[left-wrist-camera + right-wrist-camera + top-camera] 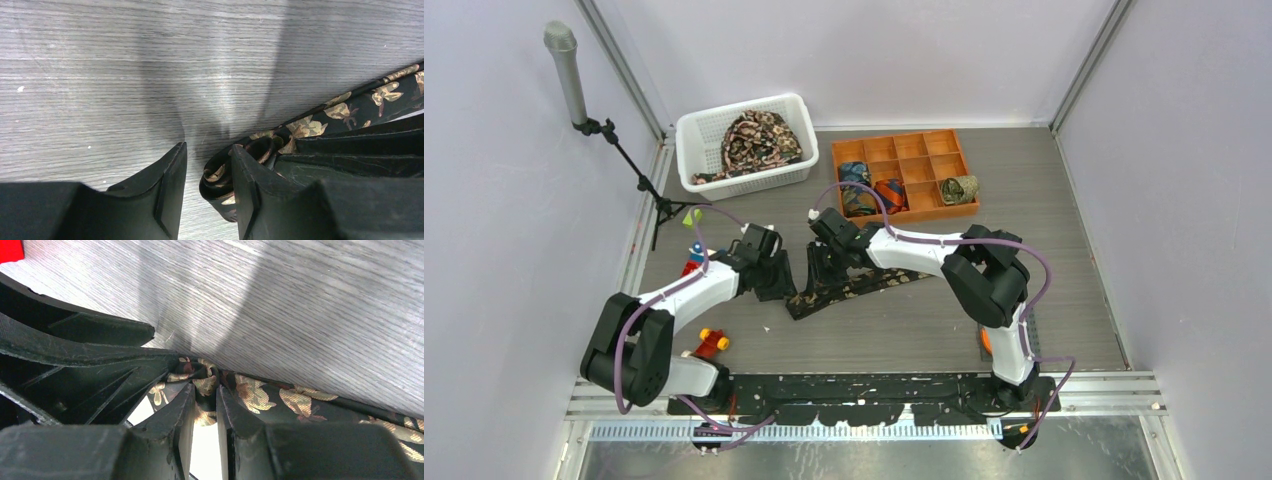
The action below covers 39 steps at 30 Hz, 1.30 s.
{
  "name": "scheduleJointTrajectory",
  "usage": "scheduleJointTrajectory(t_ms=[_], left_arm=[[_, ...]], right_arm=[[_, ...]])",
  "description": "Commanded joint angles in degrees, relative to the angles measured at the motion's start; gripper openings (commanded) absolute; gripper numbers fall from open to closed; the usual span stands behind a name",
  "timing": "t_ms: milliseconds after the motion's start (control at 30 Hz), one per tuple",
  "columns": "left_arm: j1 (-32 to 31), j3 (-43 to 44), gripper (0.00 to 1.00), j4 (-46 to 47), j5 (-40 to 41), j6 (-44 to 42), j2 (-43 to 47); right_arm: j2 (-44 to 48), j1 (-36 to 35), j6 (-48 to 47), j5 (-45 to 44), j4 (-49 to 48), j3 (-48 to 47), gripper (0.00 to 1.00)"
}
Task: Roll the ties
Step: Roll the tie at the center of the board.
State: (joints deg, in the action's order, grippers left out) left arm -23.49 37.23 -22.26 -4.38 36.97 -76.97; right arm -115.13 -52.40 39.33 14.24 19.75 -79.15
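A grey wood-grain table (1044, 300) fills the floor of a pale-walled cell. A white basket (692, 135) holding a heap of unrolled ties (759, 140) sits in the upper left of the overhead view. To its right is an orange tray (894, 137) with a few finished rolls (959, 188) in its compartments.

The tie being worked is the black tie (864, 283) with tan flowers, lying flat at the centre of the table. Its long axis runs from lower left to slightly higher right, passing under the right forearm. The roll has begun at the lower-left end, and both claws meet there.

In its own camera, the left gripper (207, 154) stands partly open around the small rolled end (219, 175). The coil rests against the right-hand finger, and bare table shows between it and the other finger (so it is cradled, not clamped).

The right gripper (206, 389) is nearly closed. Its tips appear to nip a fold of the same tie just beside the coil.

The free length lies entirely to the right of the coil, so the roll probably has to travel that way along the strip. The left arm is the nearer one to turn it, while the right looks placed to keep the fabric taut.
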Motion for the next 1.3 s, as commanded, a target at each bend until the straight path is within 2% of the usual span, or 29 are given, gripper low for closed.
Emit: scheduleJointTrajectory(t_ms=[0, 100, 233, 367, 567, 700, 933, 1067, 1267], left_arm=[[0.2, 0.2, 0.41, 1.1, -0.7, -1.2, 1.4], [0.1, 0.3, 0.48, 1.0, -0.4, -1.0, 2.6], [0.1, 0.7, 0.64, -0.2, 0.3, -1.1, 6.1], [0.1, 1.6, 0.72, -3.8, 1.3, -1.1, 10.7], [0.1, -0.4, 0.72, -7.0, 0.2, 1.6, 18.6], [0.1, -5.0, 0.70, -5.9, 0.5, 7.4, 25.8], [0.1, -14.1, 0.67, 2.0, -0.7, 17.9, 32.3], [0.1, -19.3, 0.67, 10.1, -3.4, 23.9, 33.3], [0.1, -22.8, 0.67, 14.6, -3.3, 29.0, 32.9]], right_arm=[[2.3, -0.3, -0.2, 0.0, -1.3, -0.1, 0.28], [2.5, -0.3, -0.2, 0.0, -1.4, 0.2, 0.25], [3.1, -0.3, 0.1, -0.1, -1.6, 1.2, 0.19], [3.2, -0.3, 1.3, -0.8, -2.5, 2.5, 0.15], [4.0, -0.4, 4.4, -3.3, -2.6, 4.5, 0.10], [4.7, -0.5, 5.6, -5.6, -2.3, 5.7, 0.08], [4.1, -1.0, 7.6, -6.6, -3.6, 7.6, 0.07], [4.0, -1.2, 8.2, -7.3, -4.0, 8.3, 0.07], [3.8, -1.6, 8.9, -8.0, -4.6, 9.5, 0.06]])
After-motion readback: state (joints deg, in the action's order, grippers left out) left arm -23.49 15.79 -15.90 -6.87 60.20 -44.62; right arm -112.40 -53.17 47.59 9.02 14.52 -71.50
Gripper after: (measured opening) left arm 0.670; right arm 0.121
